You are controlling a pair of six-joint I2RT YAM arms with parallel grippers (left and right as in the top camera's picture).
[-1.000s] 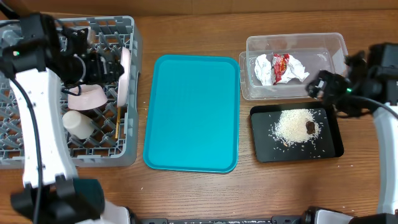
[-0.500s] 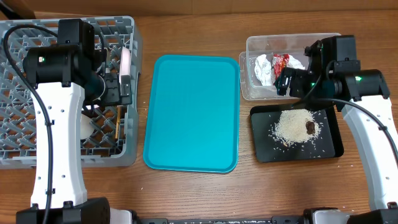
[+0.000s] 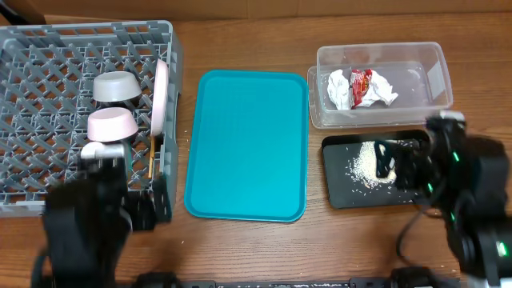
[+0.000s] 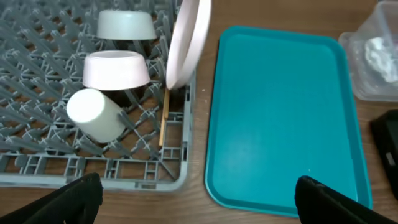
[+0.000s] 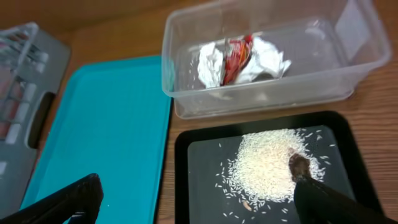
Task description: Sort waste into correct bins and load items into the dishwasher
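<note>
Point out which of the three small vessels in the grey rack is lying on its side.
The small white cup: it is tipped over, its round side against the grid. The pale pink bowl and the grey bowl beyond it both sit upside down.

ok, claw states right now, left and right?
Left claw: open, holding nothing.
Right claw: open, holding nothing.
</note>
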